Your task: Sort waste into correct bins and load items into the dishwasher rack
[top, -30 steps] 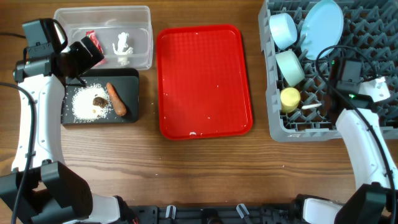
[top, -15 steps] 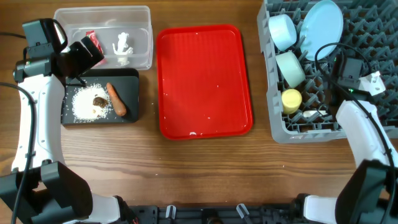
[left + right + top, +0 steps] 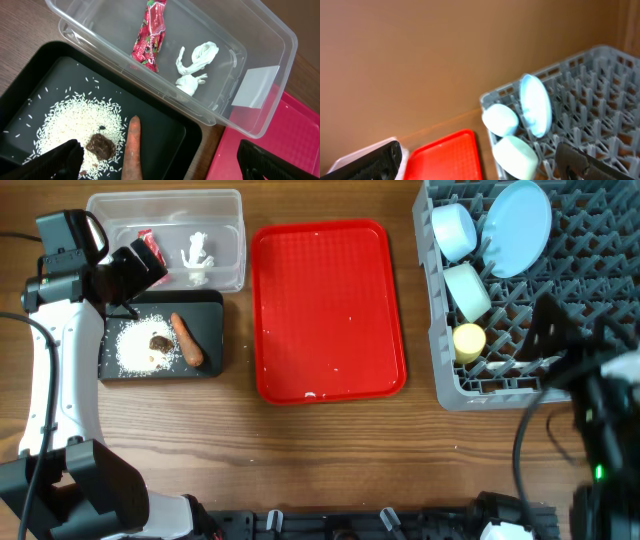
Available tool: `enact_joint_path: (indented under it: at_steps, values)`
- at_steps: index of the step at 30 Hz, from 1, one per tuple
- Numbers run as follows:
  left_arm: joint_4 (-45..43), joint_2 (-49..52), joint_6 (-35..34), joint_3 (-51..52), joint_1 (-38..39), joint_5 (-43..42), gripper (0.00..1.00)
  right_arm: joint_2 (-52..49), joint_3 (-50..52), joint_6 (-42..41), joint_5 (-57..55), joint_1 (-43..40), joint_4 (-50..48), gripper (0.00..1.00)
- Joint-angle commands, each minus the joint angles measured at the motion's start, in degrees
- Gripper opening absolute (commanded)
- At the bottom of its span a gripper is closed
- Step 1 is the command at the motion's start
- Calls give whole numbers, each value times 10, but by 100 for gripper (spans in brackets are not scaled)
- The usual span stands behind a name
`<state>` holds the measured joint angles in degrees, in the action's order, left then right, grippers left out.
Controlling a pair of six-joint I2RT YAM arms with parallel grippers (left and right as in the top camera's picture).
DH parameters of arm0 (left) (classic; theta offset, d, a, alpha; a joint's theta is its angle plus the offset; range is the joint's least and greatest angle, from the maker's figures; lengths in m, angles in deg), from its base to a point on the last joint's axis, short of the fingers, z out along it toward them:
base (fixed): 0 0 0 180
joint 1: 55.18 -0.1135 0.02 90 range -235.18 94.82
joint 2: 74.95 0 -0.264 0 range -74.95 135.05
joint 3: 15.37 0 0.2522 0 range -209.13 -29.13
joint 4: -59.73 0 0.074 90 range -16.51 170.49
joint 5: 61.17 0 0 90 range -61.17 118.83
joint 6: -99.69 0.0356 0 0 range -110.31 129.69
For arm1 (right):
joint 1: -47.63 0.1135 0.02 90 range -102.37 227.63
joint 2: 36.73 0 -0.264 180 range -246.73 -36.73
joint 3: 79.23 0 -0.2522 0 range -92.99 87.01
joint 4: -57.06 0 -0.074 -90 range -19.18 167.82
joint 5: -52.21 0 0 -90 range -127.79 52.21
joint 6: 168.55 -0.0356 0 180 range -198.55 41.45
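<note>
Fingers (image 3: 60, 157) on left gripper (image 3: 162, 160) were spread wide with nothing between them, hovering over the seam between black bin (image 3: 165, 127) and clear bin (image 3: 280, 35). Right gripper (image 3: 485, 162) fingers were also apart and empty; the wrist view looked across the dishwasher rack (image 3: 580, 100) from the side, and the arm was blurred in the overhead view above the rack's near right corner. Waste: red wrapper (image 3: 150, 35) and crumpled white scrap (image 3: 195, 67) lay side by side in the clear bin, not touching. Rice crumbs (image 3: 75, 120) were spread across the black bin floor, with the brown lump (image 3: 101, 146) sitting on them and the carrot piece (image 3: 132, 145) just beside the lump. The two bins sat edge to edge at the table's far left. Items: light-blue plate (image 3: 517, 225) stood on edge in the rack's far part, light-blue bowl (image 3: 455, 228) just left of it, then pale-green bowl (image 3: 467, 290) and yellow cup (image 3: 468, 340) in a line down the rack's left side. Red tray (image 3: 325, 310) lay between the bins and the rack, holding only a few white specks.
</note>
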<state>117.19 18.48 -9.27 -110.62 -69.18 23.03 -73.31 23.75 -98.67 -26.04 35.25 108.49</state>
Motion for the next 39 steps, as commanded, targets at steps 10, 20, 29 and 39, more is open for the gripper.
enact_joint_path:
  at_steps: [10, 20, 29, 39]
  values:
    - [-1, -5, 4, -3, -1, 5, 100, 77, 44, 188, -63, 2, 31, 100]
    - [-1, -5, 3, -3, -1, 5, 100, 279, 418, 199, 25, 4, -258, 100]
    - [-1, -5, 3, -3, -1, 5, 100, 364, 585, 199, -28, 60, -377, 100]
    - [-1, -5, 3, -3, -1, 5, 100, 364, 630, 200, -28, 77, -384, 100]
